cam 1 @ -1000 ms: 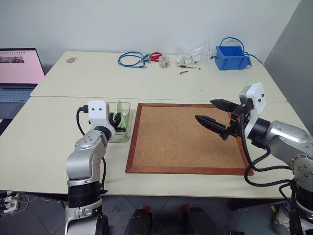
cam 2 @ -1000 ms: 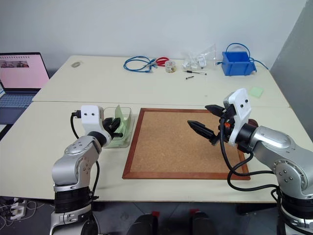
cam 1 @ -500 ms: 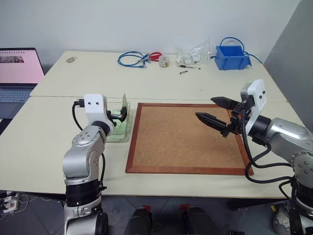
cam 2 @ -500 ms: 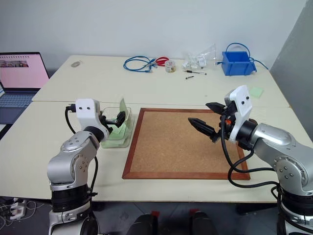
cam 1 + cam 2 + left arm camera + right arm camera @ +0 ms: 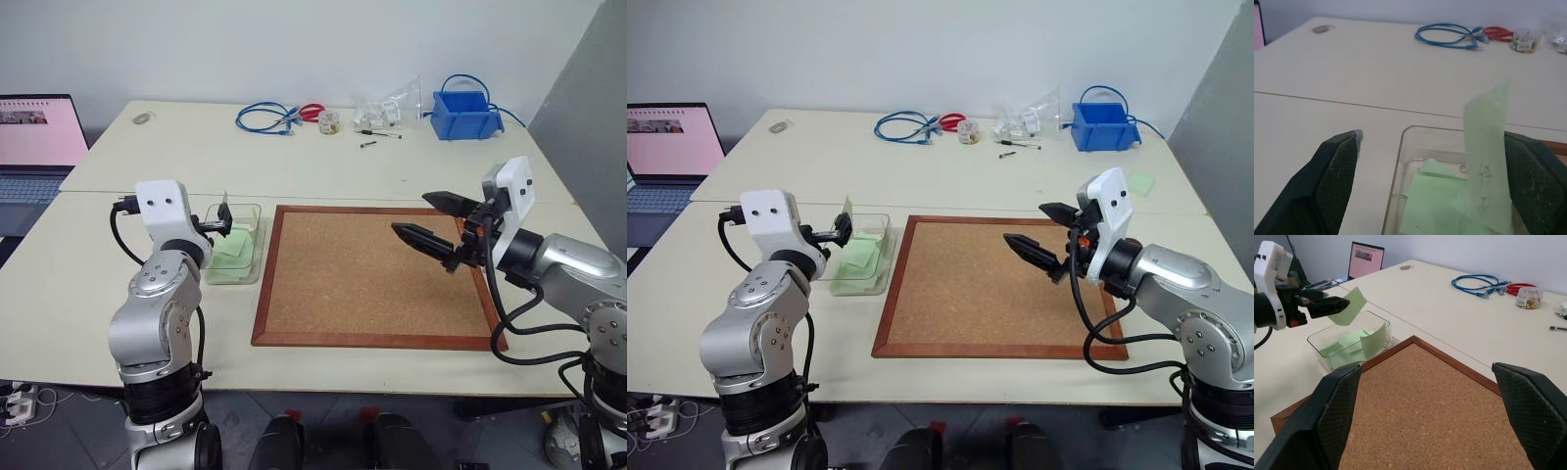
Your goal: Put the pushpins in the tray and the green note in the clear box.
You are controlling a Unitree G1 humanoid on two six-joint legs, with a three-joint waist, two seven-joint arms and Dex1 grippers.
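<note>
Sticking: green note (image 5: 1488, 147) stands upright against one finger of the left gripper (image 5: 217, 221), above the clear box (image 5: 257, 213).
Left jaws: spread wide, pressing nothing.
Right jaws: right gripper (image 5: 428, 219) also wide and empty, over the cork board (image 5: 372, 276).
Box contents: other green papers (image 5: 1435, 205) lie flat inside.
Handling: very light, thin, bends easily; I judge it clings, so wipe it off on the box wall.
</note>
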